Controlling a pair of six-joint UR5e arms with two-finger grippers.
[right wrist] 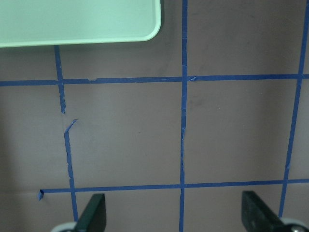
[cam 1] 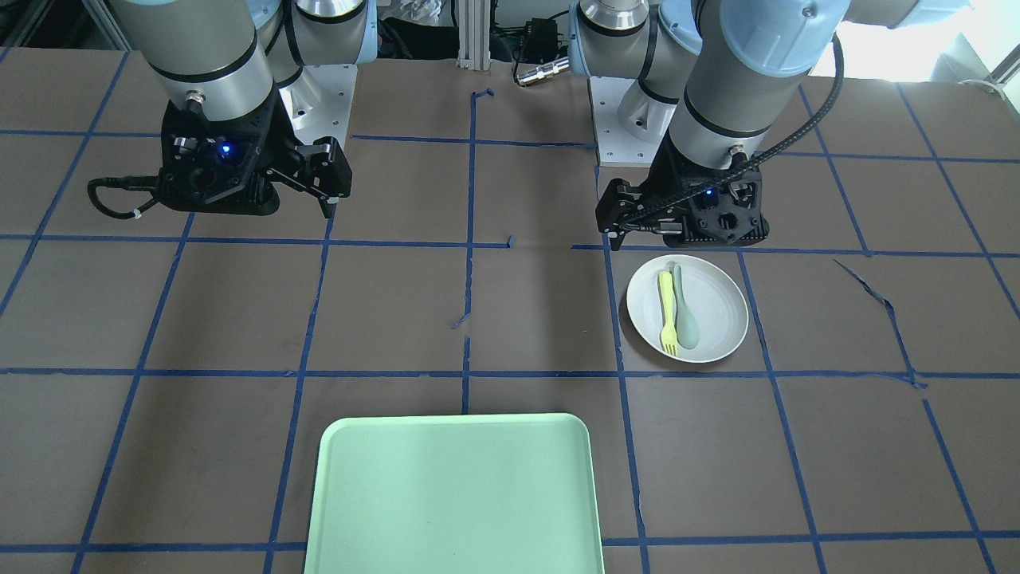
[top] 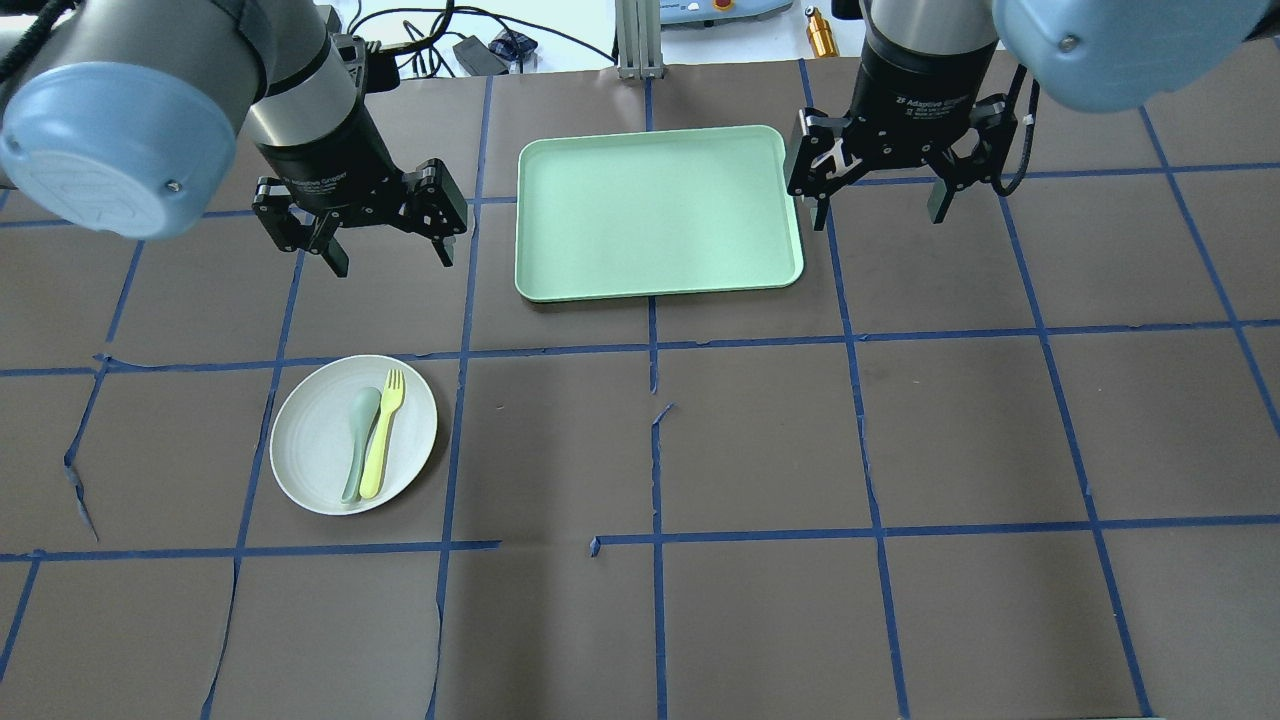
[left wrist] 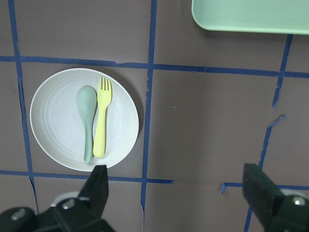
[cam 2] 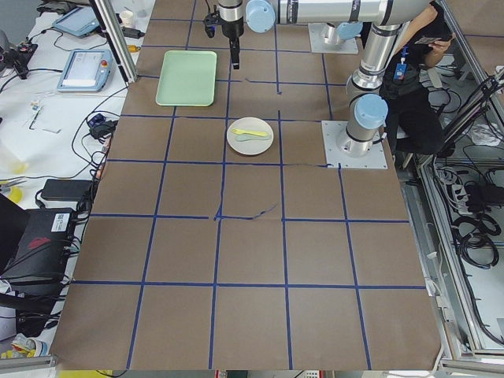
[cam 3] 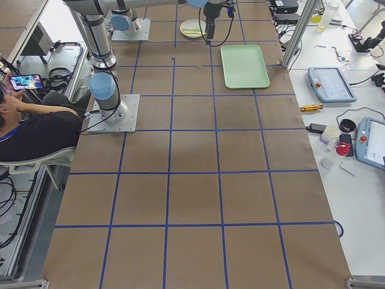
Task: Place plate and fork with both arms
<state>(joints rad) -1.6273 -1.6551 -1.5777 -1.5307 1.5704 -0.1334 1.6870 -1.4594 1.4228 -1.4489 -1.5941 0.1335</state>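
The off-white plate [top: 310, 440] lies on the table on my left side, also in the front view [cam 1: 721, 307] and the left wrist view [left wrist: 53, 116]. The pale-yellow fork [top: 382, 430] [left wrist: 101, 121] lies on it beside a grey-green spoon [top: 358, 430]. My left gripper [top: 392, 262] [left wrist: 177, 193] hangs open and empty above the table, just beyond the plate. My right gripper [top: 880, 215] [right wrist: 174, 212] is open and empty, right of the tray. The fork [cam 1: 666, 311] and left gripper [cam 1: 685, 239] also show in the front view.
The pale-green tray [top: 650, 210] lies empty at the table's far middle between the two grippers; its corner shows in both wrist views [left wrist: 251, 14] [right wrist: 77, 19]. Blue tape lines cross the brown table. A person sits behind the robot's base in the side views.
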